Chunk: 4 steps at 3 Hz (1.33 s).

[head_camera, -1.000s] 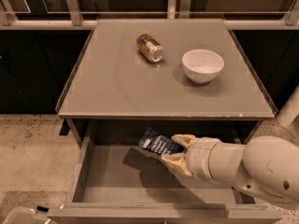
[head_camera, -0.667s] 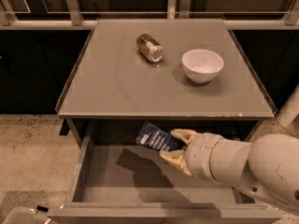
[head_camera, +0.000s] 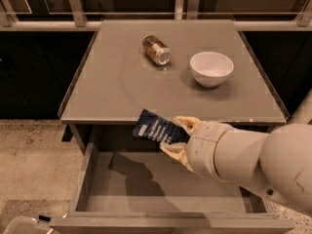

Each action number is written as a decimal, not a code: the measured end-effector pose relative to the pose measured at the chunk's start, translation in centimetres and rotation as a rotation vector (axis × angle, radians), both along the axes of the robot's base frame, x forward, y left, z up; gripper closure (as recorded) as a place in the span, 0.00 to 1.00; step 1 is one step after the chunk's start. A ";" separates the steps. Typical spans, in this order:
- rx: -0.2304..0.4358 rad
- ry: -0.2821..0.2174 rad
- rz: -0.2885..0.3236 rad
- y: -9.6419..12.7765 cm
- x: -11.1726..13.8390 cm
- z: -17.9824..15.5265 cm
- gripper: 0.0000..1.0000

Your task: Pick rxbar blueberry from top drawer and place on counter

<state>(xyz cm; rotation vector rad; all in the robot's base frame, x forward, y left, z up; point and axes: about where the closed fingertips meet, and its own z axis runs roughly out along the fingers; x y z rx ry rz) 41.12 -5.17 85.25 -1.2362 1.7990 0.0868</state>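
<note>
My gripper (head_camera: 176, 136) is shut on the rxbar blueberry (head_camera: 155, 127), a dark navy wrapper with white print. It holds the bar in the air above the open top drawer (head_camera: 146, 191), level with the front edge of the counter (head_camera: 122, 87). The bar's left end sticks out past the fingers (head_camera: 185, 124) and overlaps the counter's front lip. The drawer's grey bottom holds nothing I can see; my arm hides its right part.
A brown and silver can lies on its side at the back of the counter. A white bowl (head_camera: 211, 68) stands to its right. Speckled floor (head_camera: 34, 155) lies to the left. A pale bin corner (head_camera: 22, 224) shows bottom left.
My gripper has risen with the bar, from inside the drawer opening up to the level of the counter's front edge. Can and bowl have not moved.
</note>
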 end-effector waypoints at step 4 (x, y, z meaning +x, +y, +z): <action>0.079 0.039 0.113 3.8 12.2 -0.5 1.00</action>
